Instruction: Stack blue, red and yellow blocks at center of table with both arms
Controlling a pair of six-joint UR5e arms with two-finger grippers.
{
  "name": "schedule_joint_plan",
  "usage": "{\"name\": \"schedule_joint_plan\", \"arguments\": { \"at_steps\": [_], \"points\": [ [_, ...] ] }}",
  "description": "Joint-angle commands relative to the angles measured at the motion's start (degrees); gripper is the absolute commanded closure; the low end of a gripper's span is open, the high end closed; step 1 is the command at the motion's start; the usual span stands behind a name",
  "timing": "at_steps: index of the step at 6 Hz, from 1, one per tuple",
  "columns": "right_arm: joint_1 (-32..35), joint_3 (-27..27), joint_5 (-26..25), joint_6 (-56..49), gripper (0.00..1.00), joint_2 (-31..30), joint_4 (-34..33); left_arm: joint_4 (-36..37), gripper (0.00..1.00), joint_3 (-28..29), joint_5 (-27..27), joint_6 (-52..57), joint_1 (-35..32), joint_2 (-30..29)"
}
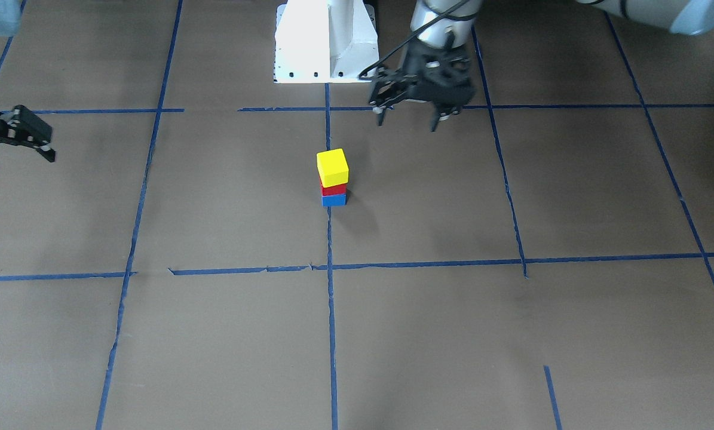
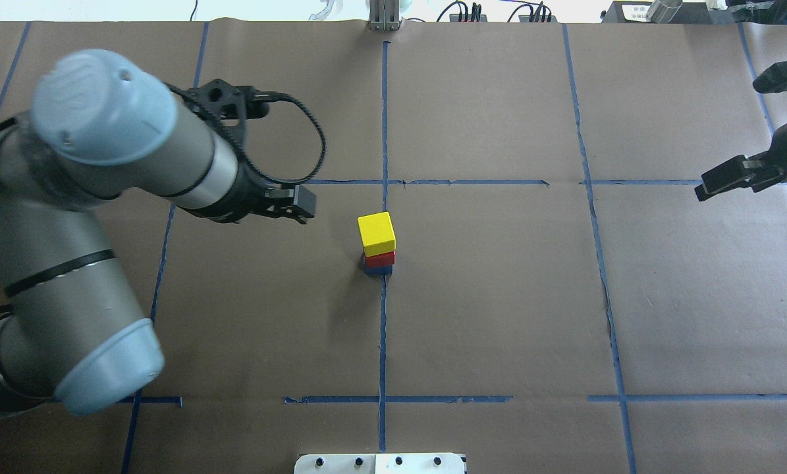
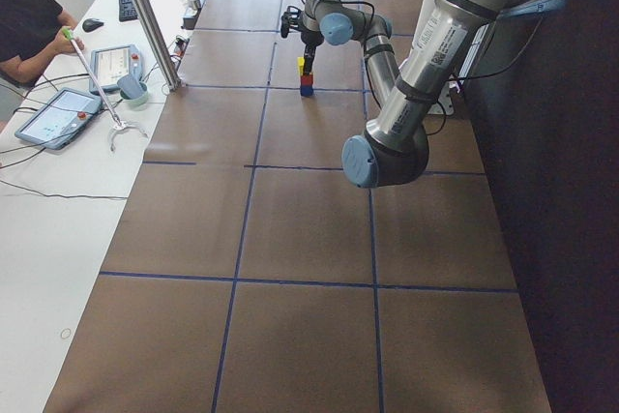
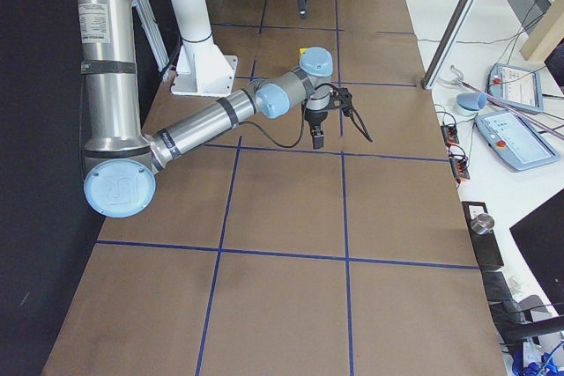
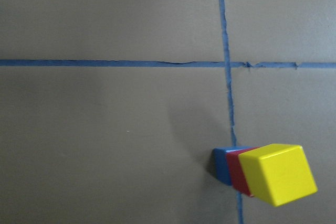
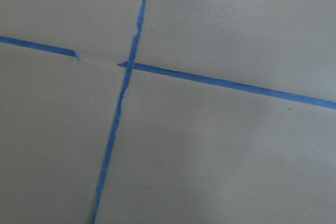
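Began at the left of the overhead view with the black two-finger left gripper: hung above the brown paper-covered table, fingers spread wide with nothing between them, off to one side of the stack and clear of it, presumably placed there so as not to brush the tower. Moved on to the middle: small blue block flat on the paper at the bottom, touching the long blue tape line down the table's centre, a little to the robot's side of the tape crossing; red block squarely on top of it; yellow block on top of the red, upright as far as could be told, perhaps turned very slightly against the two beneath. Read that placement as the goal met: all three colours in one column at the table's centre, resting on each other alone. Ended at the far right with the black two-finger right gripper: likewise spread apart and empty, well away from the blocks, probably parked out of the other arm's way. Judged nothing left but to leave the stack alone.
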Motion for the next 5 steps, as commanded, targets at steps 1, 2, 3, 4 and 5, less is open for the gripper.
{"name": "schedule_joint_plan", "arguments": {
  "at_steps": [1, 2, 3, 4, 5],
  "points": [
    [10.93, -0.56, 3.95, -15.97, 0.0, -6.98, -0.94, -0.57, 0.0, -5.91, -12.56, 28.3, -15.82, 19.24],
    [15.77, -1.0, 4.32, -25.63, 0.0, -11.37, -2.69, -0.32, 0.0, -5.13, -18.19, 44.22, -26.35, 27.35],
    [19.56, -2.22, 4.32, -32.86, 0.0, -12.72, -5.93, -0.23, 0.0, -0.86, -18.77, 60.82, -35.51, 33.09],
    [21.25, -2.58, 4.32, -35.28, 0.0, -12.73, -8.57, -0.05, 0.0, 4.92, -20.69, 69.17, -43.08, 34.62],
    [21.96, -2.94, 4.24, -35.39, 0.0, -13.0, -8.77, -0.22, 0.0, 11.42, -20.79, 73.95, -48.64, 34.29]
  ]
}}
